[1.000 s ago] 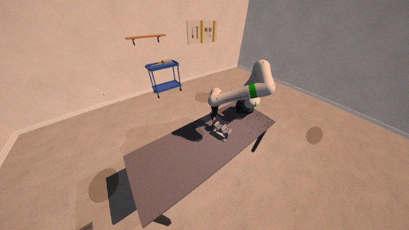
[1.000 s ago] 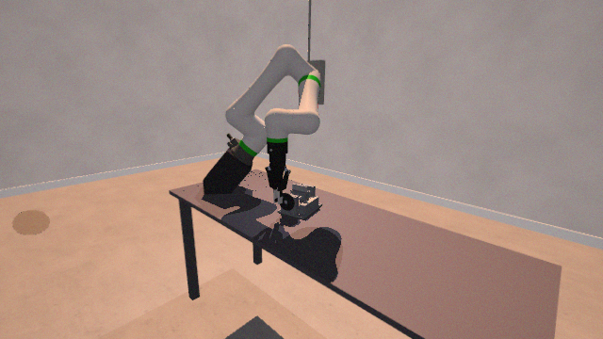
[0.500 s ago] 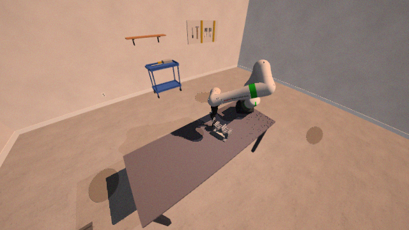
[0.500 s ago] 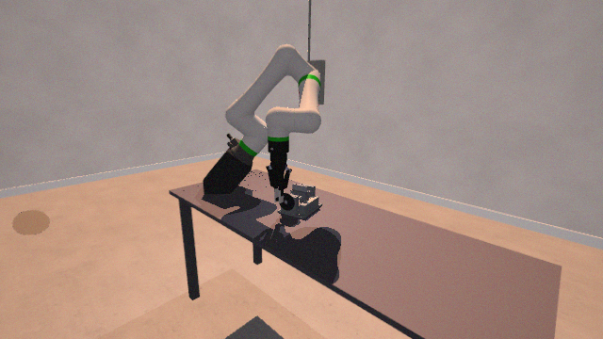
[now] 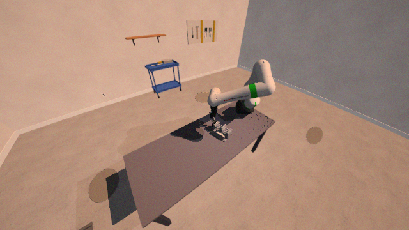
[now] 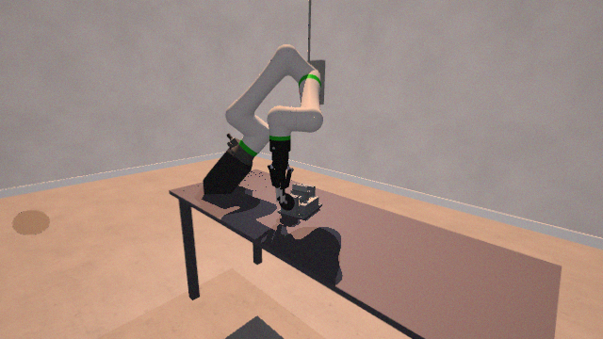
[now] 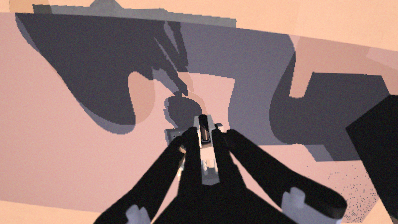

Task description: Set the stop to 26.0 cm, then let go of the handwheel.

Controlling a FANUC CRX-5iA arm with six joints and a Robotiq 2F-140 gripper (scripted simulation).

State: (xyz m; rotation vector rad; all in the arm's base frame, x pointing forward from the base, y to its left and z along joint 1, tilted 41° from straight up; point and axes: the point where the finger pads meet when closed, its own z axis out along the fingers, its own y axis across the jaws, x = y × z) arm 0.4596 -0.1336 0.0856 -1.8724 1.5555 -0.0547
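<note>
While the white arm reaches down from above, the stop fixture [image 5: 221, 131], grey metal, sits on the table [image 5: 166, 172] just in front of the arm's base. In the exterior view, the dark round handwheel [image 6: 287, 202] lies directly beneath the claw [image 6: 281, 192]. At the wrist, the black claw [image 7: 204, 146] pinches its narrow handle, which runs straight between the fingers.

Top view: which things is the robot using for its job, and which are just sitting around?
For the job:
- tool, shut on the handwheel
- stop fixture on the table

Just sitting around:
- blue cart
- wall shelf
- tool board
</note>
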